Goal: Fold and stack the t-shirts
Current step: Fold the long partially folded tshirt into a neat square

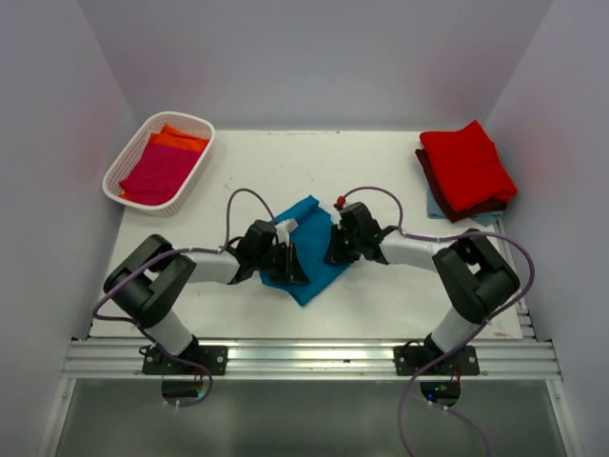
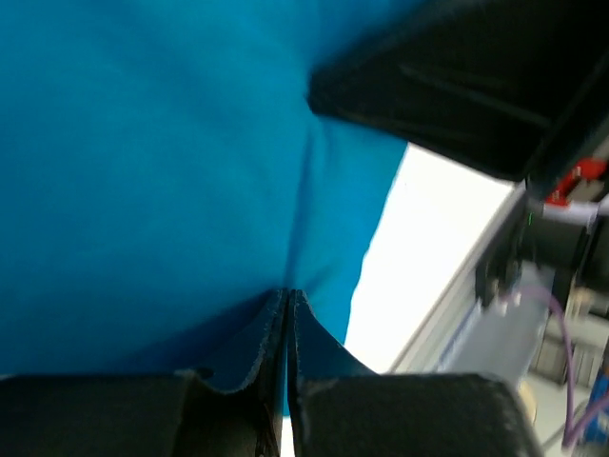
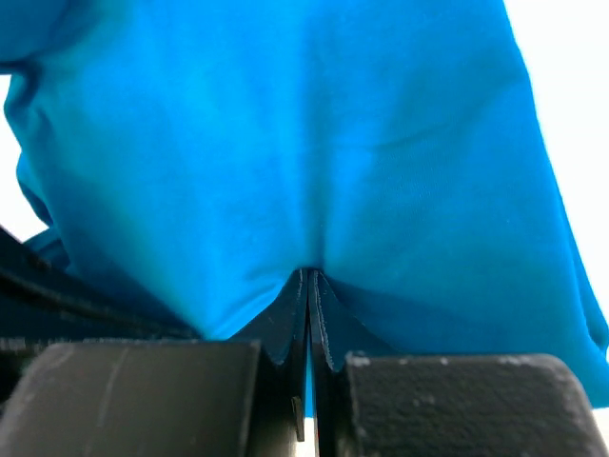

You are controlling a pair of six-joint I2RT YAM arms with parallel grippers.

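Note:
The teal blue t-shirt lies folded small at the table's middle, between both arms. My left gripper is shut on its left side; in the left wrist view the cloth fills the frame above the closed gripper. My right gripper is shut on its right side; the right wrist view shows cloth pinched at the closed gripper. A red t-shirt tops a stack at the back right, over a maroon one and a light blue one. Magenta and orange t-shirts lie in the basket.
A white lattice basket stands at the back left. The stack sits near the table's right edge. White walls close in the back and both sides. A metal rail runs along the near edge.

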